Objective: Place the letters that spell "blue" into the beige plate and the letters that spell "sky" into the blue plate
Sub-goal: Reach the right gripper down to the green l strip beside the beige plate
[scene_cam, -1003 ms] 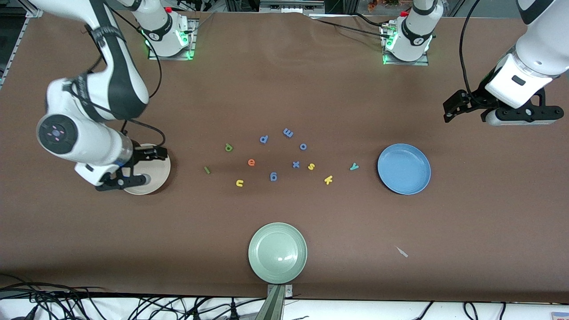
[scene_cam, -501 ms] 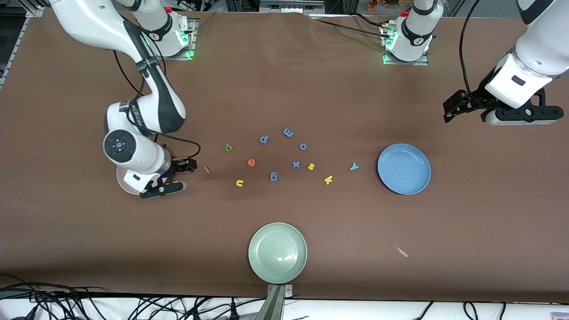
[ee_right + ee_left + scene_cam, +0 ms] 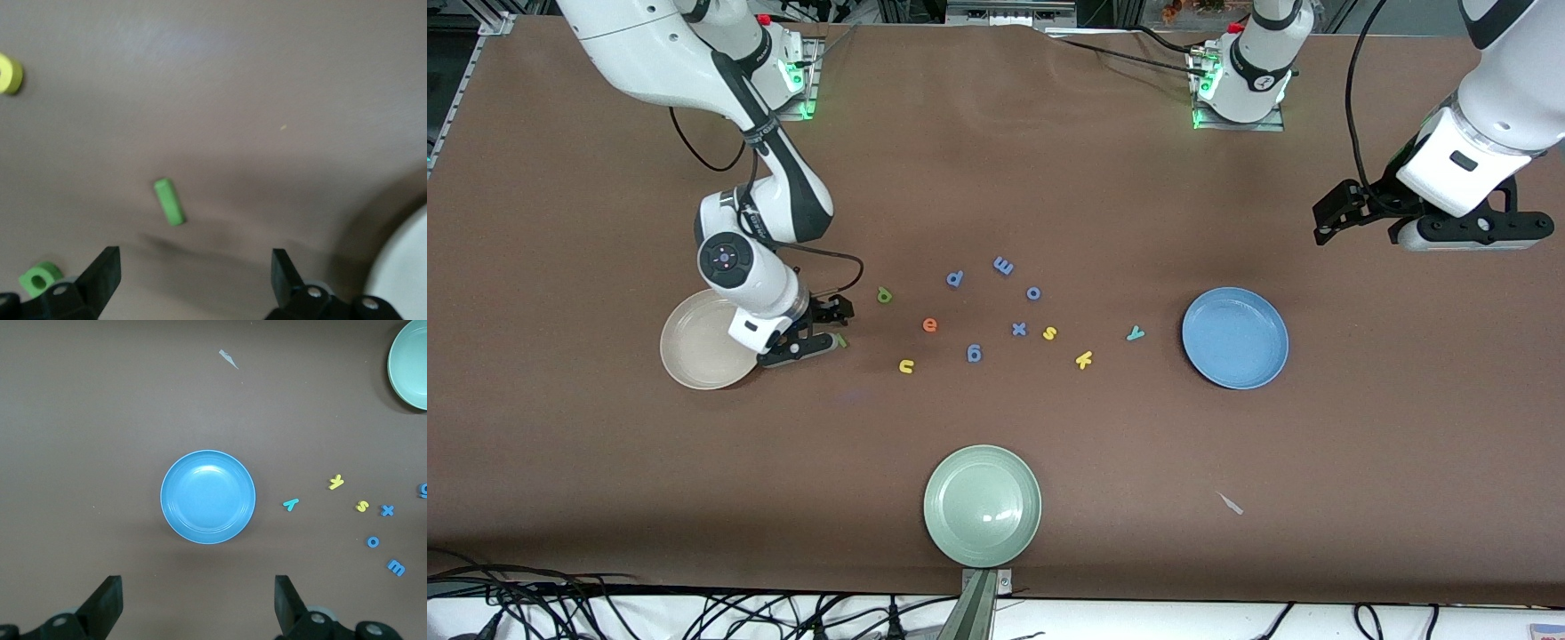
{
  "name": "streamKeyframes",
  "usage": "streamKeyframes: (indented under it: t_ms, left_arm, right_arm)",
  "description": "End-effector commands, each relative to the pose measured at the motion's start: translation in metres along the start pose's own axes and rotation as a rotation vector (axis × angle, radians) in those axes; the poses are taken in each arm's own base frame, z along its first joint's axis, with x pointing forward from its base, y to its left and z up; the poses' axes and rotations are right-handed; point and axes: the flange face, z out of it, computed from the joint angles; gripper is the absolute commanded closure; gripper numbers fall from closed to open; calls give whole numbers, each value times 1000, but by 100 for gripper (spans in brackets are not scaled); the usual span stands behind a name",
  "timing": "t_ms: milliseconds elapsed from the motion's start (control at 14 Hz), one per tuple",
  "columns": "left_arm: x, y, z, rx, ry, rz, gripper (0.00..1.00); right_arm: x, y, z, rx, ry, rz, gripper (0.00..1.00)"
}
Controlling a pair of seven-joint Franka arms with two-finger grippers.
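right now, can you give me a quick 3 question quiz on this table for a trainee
1. True or false: the beige plate already holds a letter.
2. Which letter does the right gripper hover over? A) green l B) yellow k C) orange e
3. Fill in: the teal y lies beside the ___ plate.

Key: 1. False, it is bare. 2. A; the fingers are open, the l lies on the table between them in the right wrist view. 3. Blue plate; the left gripper waits open, up above the table at its own arm's end.
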Motion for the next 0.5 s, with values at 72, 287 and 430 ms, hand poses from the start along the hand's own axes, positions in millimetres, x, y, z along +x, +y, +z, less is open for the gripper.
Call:
streamKeyframes:
  t_ms: [72, 287, 430]
  left_arm:
    - [-3, 2, -1, -10, 4, 9, 0]
    - [-2, 1, -1, -10, 4, 7, 0]
    - [-2, 1, -2, -10, 5, 7, 0]
  right_arm:
    - [-3, -12, 9, 0, 27, -33, 0]
    - [4, -11, 16, -1, 29, -63, 1]
    - [7, -12, 16, -1, 33, -67, 6]
